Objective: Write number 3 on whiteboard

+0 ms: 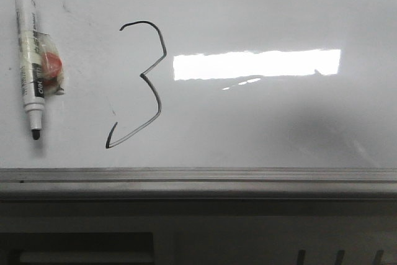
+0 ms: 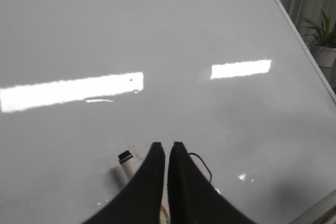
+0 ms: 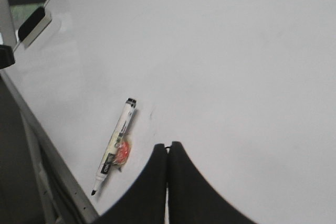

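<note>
A thin black angular number 3 (image 1: pixel 141 85) with a hooked tail is drawn on the glossy whiteboard (image 1: pixel 260 10). A white marker pen (image 1: pixel 31 60) with a black tip and a red tag taped to it lies on the board left of the 3, tip toward the rail. The marker's end (image 2: pixel 126 162) and a bit of the 3 (image 2: pixel 202 163) show past my left gripper (image 2: pixel 167 145), which is shut and empty above the board. My right gripper (image 3: pixel 168 146) is shut and empty; the marker (image 3: pixel 114 144) lies apart from it on the whiteboard (image 3: pixel 220 51).
A grey metal edge rail (image 1: pixel 198 181) runs along the board's near side. A bright rectangular light reflection (image 1: pixel 255 64) lies right of the 3. A black eraser (image 3: pixel 32 20) sits at the board's far corner. A potted plant (image 2: pixel 323 38) stands beyond the board's edge.
</note>
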### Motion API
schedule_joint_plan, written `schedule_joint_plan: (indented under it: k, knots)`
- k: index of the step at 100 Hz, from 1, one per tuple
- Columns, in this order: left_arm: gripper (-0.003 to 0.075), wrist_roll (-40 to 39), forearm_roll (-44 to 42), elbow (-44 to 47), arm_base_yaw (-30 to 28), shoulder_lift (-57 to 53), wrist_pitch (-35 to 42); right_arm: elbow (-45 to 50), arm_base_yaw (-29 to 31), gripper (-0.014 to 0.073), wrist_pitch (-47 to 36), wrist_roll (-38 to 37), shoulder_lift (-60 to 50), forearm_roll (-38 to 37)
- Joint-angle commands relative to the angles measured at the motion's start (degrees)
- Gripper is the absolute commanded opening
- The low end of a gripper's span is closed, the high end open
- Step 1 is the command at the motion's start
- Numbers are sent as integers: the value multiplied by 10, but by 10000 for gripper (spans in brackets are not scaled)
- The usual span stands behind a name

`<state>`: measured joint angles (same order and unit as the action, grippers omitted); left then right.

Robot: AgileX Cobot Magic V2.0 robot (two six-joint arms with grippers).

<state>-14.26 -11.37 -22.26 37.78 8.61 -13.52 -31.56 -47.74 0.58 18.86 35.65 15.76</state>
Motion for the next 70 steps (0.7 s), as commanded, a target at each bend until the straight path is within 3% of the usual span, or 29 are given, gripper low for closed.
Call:
schedule_joint_plan:
  k: [1, 28, 70]
  knots:
    - [-20, 0, -27, 1, -3, -24, 27, 50, 3, -64, -90, 24, -56, -2]
    - [-20, 0, -36, 54, -3, -80, 9, 191, 3, -64, -72, 25, -179, -3]
    - [-20, 0, -30, 54, -2, -80, 21, 197, 3, -64, -78, 25, -195, -3]
